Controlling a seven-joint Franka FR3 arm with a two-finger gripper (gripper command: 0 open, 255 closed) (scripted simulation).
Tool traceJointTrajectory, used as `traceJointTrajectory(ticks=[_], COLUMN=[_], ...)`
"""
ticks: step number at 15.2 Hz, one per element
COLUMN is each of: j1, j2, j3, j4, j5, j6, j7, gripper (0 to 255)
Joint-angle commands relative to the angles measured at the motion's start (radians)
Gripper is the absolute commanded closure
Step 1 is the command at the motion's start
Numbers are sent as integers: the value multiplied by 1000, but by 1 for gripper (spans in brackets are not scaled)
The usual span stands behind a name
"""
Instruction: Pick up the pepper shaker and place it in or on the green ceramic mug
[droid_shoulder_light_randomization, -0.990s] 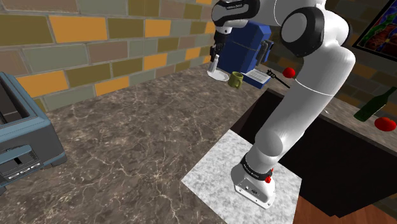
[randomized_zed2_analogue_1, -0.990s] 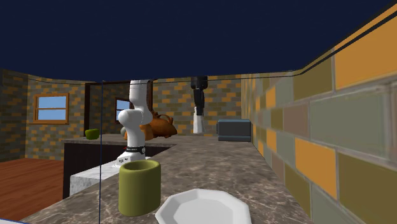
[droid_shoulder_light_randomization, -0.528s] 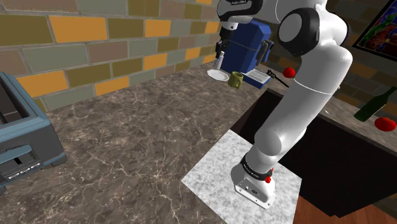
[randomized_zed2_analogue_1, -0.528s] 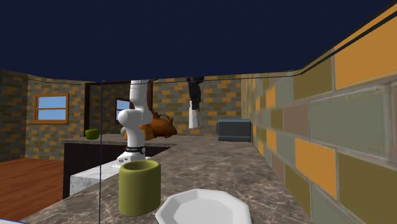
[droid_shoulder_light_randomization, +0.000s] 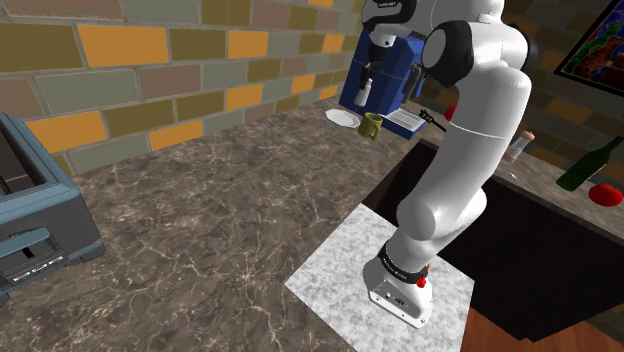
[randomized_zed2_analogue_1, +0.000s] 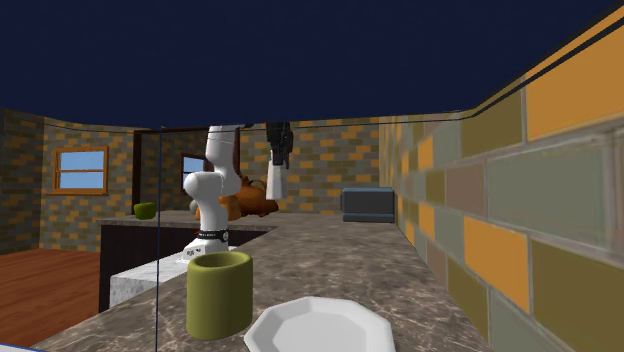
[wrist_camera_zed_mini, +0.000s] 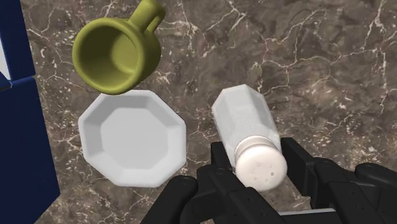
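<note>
As it nears the mug (wrist_camera_zed_mini: 118, 54), the tool (wrist_camera_zed_mini: 256, 159) clasps the shaker (wrist_camera_zed_mini: 245, 118).

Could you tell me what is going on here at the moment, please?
The white arm's black gripper is shut on a white shaker and holds it in the air above the dark marble counter. Below, an olive-green mug stands upright and empty beside a white eight-sided plate. In the wrist view the shaker is off to one side of the mug, so it is not yet placed in it.
</note>
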Motion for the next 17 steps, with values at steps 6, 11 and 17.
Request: traceJointTrajectory(ticks=[6,11,17], j1=[-147,-292,-268], j2=[174,353,324], j3=[-36,-35,-36], j4=[255,543,414], j5=[99,179,170], j6=[-94,-209,-110], j7=[-169,-263,-267], gripper=[255,255,255])
